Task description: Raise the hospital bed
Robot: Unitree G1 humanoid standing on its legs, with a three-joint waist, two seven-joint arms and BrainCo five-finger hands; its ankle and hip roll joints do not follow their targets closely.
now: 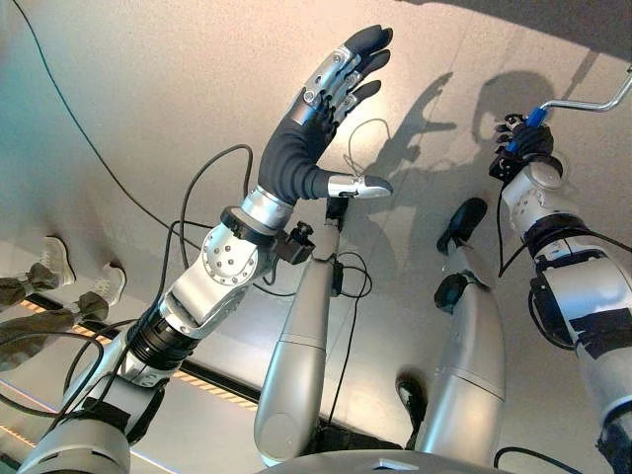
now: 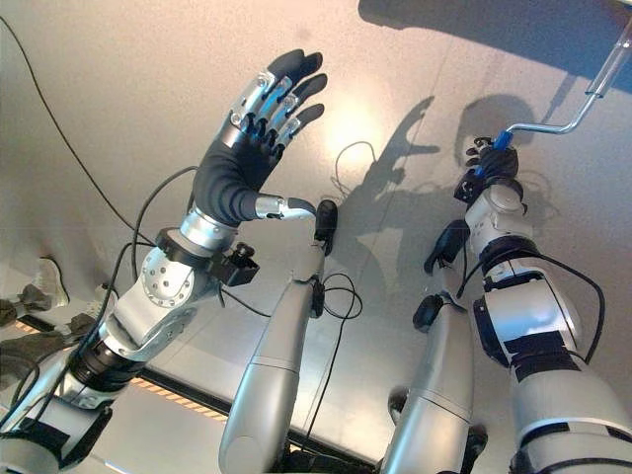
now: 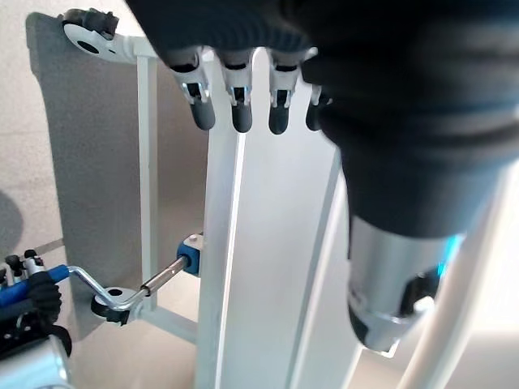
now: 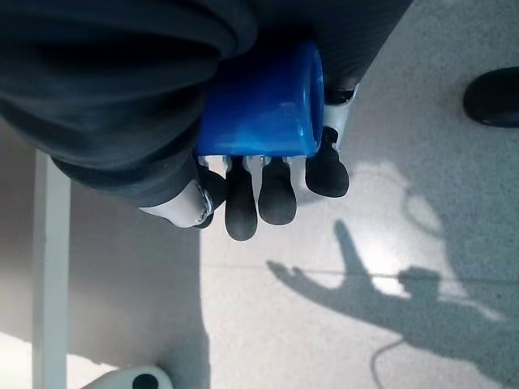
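One white bed frame [image 3: 268, 267] stands beyond my left hand [image 1: 331, 89], which I hold raised with fingers straight and spread, thumb out to the side, touching nothing. One silver crank [image 2: 583, 104] runs from the frame's foot toward my right hand [image 1: 518, 143], well apart from the left. My right hand's fingers [image 4: 259, 190] are curled tight round the crank's single blue handle [image 4: 268, 101], gripping it over the pale floor [image 1: 148, 99]. One caster wheel [image 3: 85, 20] sits at the frame's far corner.
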